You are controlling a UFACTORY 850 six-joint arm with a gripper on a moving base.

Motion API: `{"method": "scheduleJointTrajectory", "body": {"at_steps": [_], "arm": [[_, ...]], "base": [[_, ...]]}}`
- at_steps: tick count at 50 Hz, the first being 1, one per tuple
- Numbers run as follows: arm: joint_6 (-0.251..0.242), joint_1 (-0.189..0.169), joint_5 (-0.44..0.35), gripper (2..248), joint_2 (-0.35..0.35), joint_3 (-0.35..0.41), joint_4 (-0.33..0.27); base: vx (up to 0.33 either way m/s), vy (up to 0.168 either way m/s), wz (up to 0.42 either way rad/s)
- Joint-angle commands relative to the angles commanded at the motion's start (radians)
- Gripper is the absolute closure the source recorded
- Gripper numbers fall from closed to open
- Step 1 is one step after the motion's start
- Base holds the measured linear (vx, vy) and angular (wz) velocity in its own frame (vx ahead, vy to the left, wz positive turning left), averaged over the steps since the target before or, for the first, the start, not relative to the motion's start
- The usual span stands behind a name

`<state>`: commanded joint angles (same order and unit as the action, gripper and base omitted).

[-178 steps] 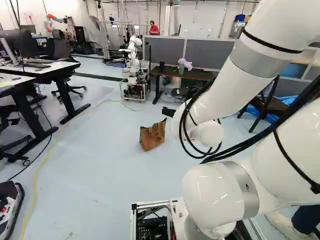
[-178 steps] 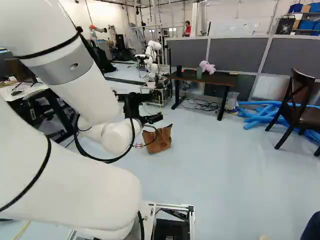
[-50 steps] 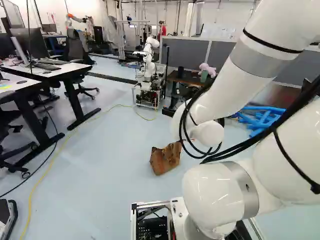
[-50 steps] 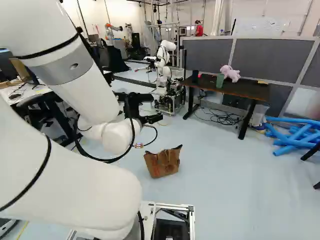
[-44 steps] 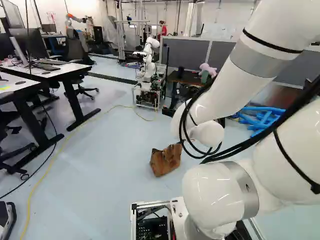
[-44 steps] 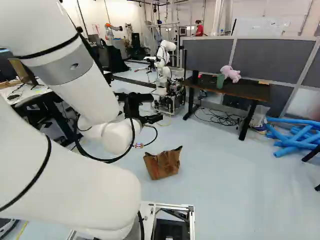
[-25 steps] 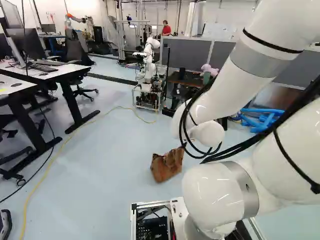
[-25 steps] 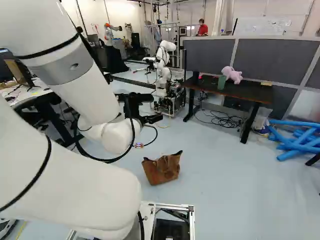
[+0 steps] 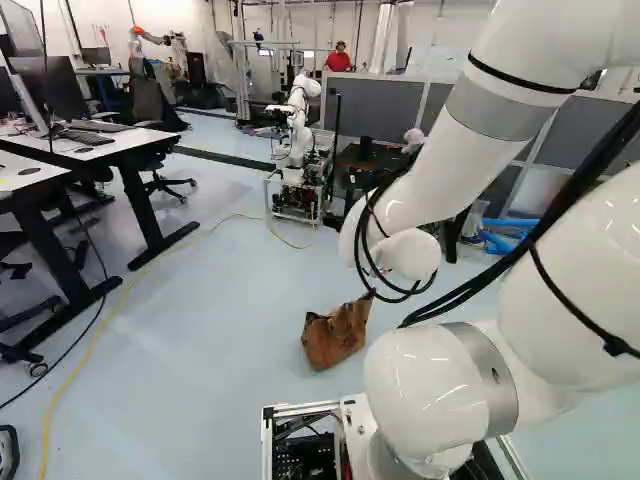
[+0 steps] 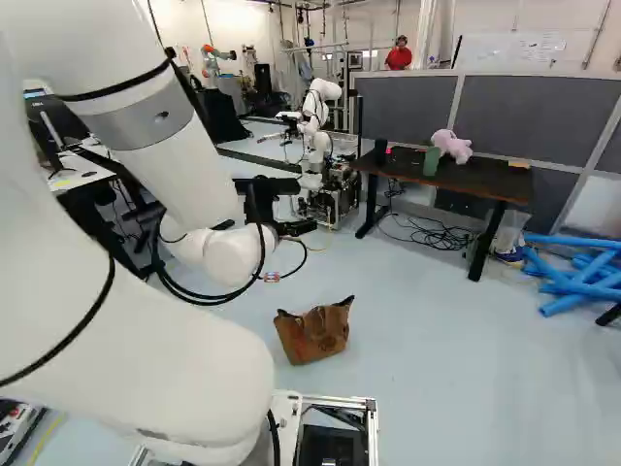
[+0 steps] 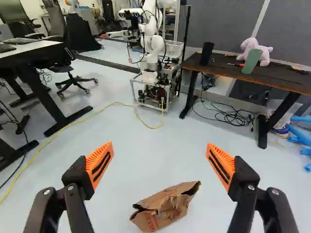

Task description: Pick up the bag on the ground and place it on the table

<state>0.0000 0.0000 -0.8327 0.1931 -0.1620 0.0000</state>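
Gripper [image 10: 279,226] spread wide, holding nothing.
Below, between the fingers [image 11: 100,165]: brown bag [image 11: 167,208], mouth upward, long axis slanting across, right end farther ahead.

Dark table [image 11: 277,75] well ahead of claw [image 10: 307,227], to its right; black cup [image 11: 206,52], green cup [image 11: 251,61], pink plush toy [image 11: 265,54] on top. Pale floor [image 11: 146,170]: brown paper bag [image 11: 167,208] low ahead of claw, yellow cable [image 11: 114,103] farther ahead, blue tubes [image 11: 300,136] off right.
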Motion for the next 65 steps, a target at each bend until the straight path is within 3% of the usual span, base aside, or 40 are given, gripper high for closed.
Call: {"method": "scheduleJointTrajectory", "body": {"at_steps": [41, 65], "arm": [[0.000, -0.004, 0.136, 3, -0.179, -0.168, 0.000], [0.000, -0.018, 0.230, 3, -0.346, -0.284, 0.022]], "base": [[0.000, 0.000, 0.000], [0.000, 0.000, 0.000]]}}
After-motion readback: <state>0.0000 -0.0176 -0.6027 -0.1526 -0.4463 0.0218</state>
